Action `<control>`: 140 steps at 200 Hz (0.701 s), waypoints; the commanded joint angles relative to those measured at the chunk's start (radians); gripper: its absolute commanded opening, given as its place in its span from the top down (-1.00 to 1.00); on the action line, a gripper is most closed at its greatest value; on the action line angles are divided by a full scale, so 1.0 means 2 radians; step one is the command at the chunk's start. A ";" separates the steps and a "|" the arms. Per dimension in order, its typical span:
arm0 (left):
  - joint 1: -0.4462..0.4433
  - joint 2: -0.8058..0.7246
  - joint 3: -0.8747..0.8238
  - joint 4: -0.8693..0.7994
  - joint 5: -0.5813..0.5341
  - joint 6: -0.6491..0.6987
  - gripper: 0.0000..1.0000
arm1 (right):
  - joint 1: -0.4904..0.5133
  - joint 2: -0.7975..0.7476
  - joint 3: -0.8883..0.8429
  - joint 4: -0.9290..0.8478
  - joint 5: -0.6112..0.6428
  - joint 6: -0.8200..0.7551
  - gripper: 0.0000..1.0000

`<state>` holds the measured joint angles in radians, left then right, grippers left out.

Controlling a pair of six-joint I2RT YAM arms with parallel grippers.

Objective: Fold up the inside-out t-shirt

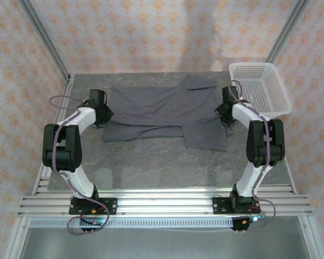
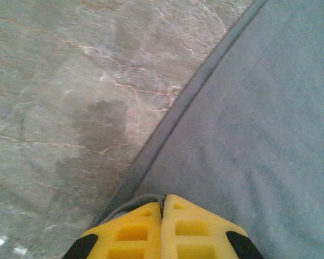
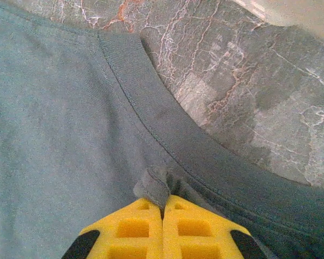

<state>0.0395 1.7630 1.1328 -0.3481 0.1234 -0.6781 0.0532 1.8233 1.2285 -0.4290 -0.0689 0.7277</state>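
Shirt (image 1: 162, 110) lies spread across the table (image 1: 151, 167), barely folded. Left gripper (image 2: 162, 198) pinches its edge, right gripper (image 3: 163, 199) clamps cloth by the collar (image 3: 151, 102). Looks like an early fold to me, most work ahead.

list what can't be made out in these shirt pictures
- Top view: seams on the dark slate-grey cloth t-shirt are too small to tell whether it is inside-out.
- Top view: both arms cover the spots where the jaws meet the cloth.
- Right wrist view: the white plastic mesh basket is blurred and cut off by the top edge.
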 commanded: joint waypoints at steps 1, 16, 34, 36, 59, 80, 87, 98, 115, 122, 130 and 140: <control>0.002 0.006 0.018 0.018 0.016 0.015 1.00 | -0.005 0.002 0.026 -0.014 0.014 -0.005 0.69; 0.002 0.001 0.016 0.014 0.010 0.018 0.82 | -0.005 -0.008 0.036 -0.015 -0.013 -0.013 0.32; 0.003 -0.016 0.006 0.001 -0.012 0.019 0.69 | -0.005 -0.035 0.038 -0.029 -0.028 -0.023 0.13; 0.004 -0.018 0.004 -0.001 -0.015 0.020 0.68 | -0.005 -0.039 0.037 -0.031 -0.028 -0.023 0.12; 0.007 -0.051 -0.018 -0.008 -0.025 0.021 0.58 | -0.005 -0.096 0.011 -0.049 -0.019 -0.027 0.13; 0.007 -0.095 -0.039 -0.009 -0.014 0.025 0.54 | -0.005 -0.165 -0.044 -0.059 -0.010 -0.022 0.14; 0.007 -0.115 -0.049 -0.009 -0.005 0.025 0.50 | -0.005 -0.191 -0.070 -0.065 -0.001 -0.018 0.14; 0.006 -0.153 -0.070 -0.003 0.016 0.022 0.33 | -0.005 -0.237 -0.124 -0.068 0.013 -0.003 0.14; -0.009 -0.220 -0.097 -0.003 0.046 0.022 0.08 | -0.005 -0.304 -0.213 -0.072 0.042 0.021 0.14; -0.021 -0.245 -0.104 -0.012 0.049 0.026 0.01 | -0.005 -0.324 -0.245 -0.065 0.045 0.019 0.14; -0.038 -0.271 -0.110 -0.024 0.049 0.034 -0.06 | -0.005 -0.342 -0.271 -0.055 0.039 0.012 0.14; -0.063 -0.299 -0.116 -0.038 0.044 0.041 -0.12 | -0.005 -0.341 -0.288 -0.047 0.014 -0.007 0.12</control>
<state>0.0021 1.2808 0.9344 -0.3592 0.1806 -0.6334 0.0486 1.1599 0.7639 -0.5053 -0.0475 0.7326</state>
